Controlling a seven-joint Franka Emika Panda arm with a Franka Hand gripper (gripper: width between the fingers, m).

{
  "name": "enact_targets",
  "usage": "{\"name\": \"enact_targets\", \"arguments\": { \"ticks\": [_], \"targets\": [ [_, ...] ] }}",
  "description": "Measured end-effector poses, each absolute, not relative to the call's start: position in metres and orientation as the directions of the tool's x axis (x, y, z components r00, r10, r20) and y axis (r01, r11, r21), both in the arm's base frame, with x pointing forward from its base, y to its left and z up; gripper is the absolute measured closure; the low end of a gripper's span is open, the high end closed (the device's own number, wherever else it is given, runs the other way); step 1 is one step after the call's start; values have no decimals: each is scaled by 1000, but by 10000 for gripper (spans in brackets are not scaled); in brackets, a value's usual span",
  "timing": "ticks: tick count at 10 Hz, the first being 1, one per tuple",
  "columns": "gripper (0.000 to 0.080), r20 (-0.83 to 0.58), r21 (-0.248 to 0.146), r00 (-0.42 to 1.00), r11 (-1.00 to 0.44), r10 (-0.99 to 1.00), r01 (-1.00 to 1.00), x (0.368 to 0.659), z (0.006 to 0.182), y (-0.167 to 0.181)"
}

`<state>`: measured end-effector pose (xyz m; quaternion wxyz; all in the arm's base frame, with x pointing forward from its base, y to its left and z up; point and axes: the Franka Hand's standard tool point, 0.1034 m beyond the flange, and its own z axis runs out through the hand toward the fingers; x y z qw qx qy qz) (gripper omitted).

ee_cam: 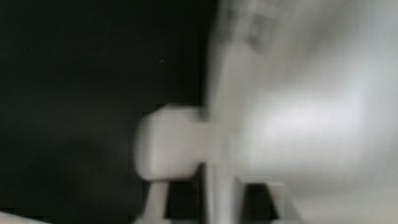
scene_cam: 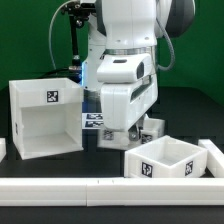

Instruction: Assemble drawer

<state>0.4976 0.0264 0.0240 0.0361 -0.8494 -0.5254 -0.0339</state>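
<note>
My gripper [scene_cam: 124, 133] is low at the table, wrist view blurred, but the jaws are nearly shut; can't tell whether they're moving. Small white plastic box tray [scene_cam: 152, 128] sits just beside it, exterior view's right. Second white box tray [scene_cam: 165, 160] lies in front. Large white plastic cube housing [scene_cam: 45, 115] is well apart, exterior view's left

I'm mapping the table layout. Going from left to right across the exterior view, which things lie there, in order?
The large cube housing → the marker board → the front box tray.
</note>
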Motion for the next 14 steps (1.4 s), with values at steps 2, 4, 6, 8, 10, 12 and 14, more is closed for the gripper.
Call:
{"name": "enact_targets", "arguments": {
  "ticks": [2, 4, 6, 8, 10, 12, 14],
  "targets": [
    [762, 101, -3, 536, -539, 838, 842, 478, 31, 13],
    [762, 87, -19, 697, -699, 711, 715, 453, 43, 10],
    [762, 85, -20, 698, -699, 711, 715, 452, 42, 10],
    [761, 84, -22, 699, -700, 711, 714, 451, 41, 10],
    [761, 95, -16, 742, -744, 664, 668, 444, 43, 22],
    [761, 91, -26, 759, -761, 644, 649, 434, 43, 43],
    [761, 86, -36, 785, -786, 613, 618, 429, 40, 41]
  ]
}}
